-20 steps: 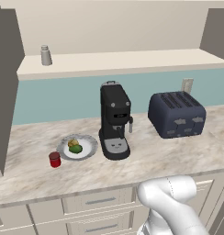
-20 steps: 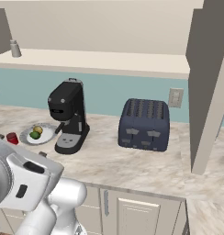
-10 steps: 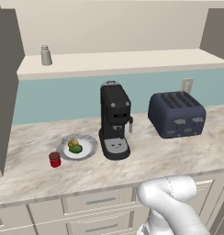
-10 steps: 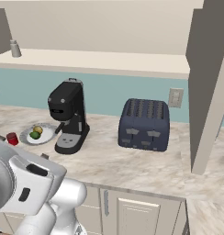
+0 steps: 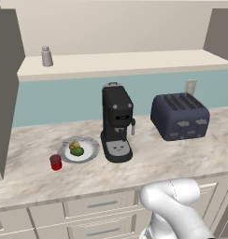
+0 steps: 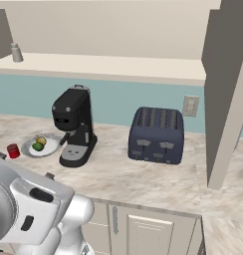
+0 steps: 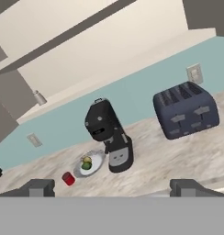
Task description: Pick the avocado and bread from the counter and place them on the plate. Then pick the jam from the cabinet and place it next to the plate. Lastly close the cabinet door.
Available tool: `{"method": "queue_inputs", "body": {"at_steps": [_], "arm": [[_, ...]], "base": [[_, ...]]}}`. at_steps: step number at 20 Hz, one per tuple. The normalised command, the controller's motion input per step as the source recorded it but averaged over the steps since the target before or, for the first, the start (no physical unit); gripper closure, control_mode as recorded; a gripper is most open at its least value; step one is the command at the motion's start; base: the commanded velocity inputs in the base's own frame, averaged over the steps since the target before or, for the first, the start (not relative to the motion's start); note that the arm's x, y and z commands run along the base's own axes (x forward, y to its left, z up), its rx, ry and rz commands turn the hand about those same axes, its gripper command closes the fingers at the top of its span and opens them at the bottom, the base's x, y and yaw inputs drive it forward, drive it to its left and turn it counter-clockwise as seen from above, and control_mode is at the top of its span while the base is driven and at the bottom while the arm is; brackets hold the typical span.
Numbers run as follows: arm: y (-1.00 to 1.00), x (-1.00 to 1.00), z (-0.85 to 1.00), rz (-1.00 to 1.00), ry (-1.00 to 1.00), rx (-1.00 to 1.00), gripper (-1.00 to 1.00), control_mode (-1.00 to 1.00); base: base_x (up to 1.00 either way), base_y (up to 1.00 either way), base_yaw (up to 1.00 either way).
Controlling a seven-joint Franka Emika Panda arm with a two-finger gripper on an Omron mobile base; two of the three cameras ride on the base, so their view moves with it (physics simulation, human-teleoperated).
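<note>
The white plate (image 5: 89, 150) lies on the counter (image 5: 172, 158), left of the coffee machine. On it rest the green avocado (image 5: 77, 151) and the golden-brown bread (image 5: 74, 145). The red jam (image 5: 55, 162) stands on the counter at the plate's front left, close to its rim. The cabinet (image 5: 120, 63) above is open, its pale shelf showing. In the hand view my gripper (image 7: 113, 188) is open and holds nothing, back from the counter, facing the plate (image 7: 96, 160), avocado (image 7: 86, 165), bread (image 7: 87, 159) and jam (image 7: 68, 178).
A black coffee machine (image 5: 117, 123) stands right of the plate, and a dark blue toaster (image 5: 180, 115) further right. A grey-white shaker (image 5: 46, 56) sits on the cabinet shelf. Open cabinet doors hang at the left (image 5: 3, 93) and right (image 6: 225, 89).
My arm has shifted a little in the right base view. The plate, the food, the jam and the cabinet doors have not moved.
</note>
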Motion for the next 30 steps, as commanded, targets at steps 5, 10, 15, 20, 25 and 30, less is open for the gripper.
{"method": "queue_inputs", "body": {"at_steps": [5, 10, 15, 20, 25, 30], "arm": [[-0.08, -0.06, 0.00, 0.00, 0.00, 0.00, -1.00, -1.00], [-0.31, -0.21, 0.00, -0.03, 0.00, 0.00, -1.00, -1.00], [-0.74, -0.43, 0.00, -0.06, -0.05, 0.00, -1.00, -1.00], [-0.78, -0.39, 0.00, -0.07, -0.07, 0.00, -1.00, -1.00], [-0.50, -0.15, 0.01, -0.06, -0.02, 0.00, -1.00, -1.00], [-0.09, 0.00, 0.04, -0.01, 0.00, 0.00, -1.00, -1.00]], "base": [[0.00, 0.00, 0.00], [0.00, 0.00, 0.00], [0.00, 0.00, 0.00], [0.00, 0.00, 0.00], [0.00, 0.00, 0.00], [0.00, 0.00, 0.00]]}}
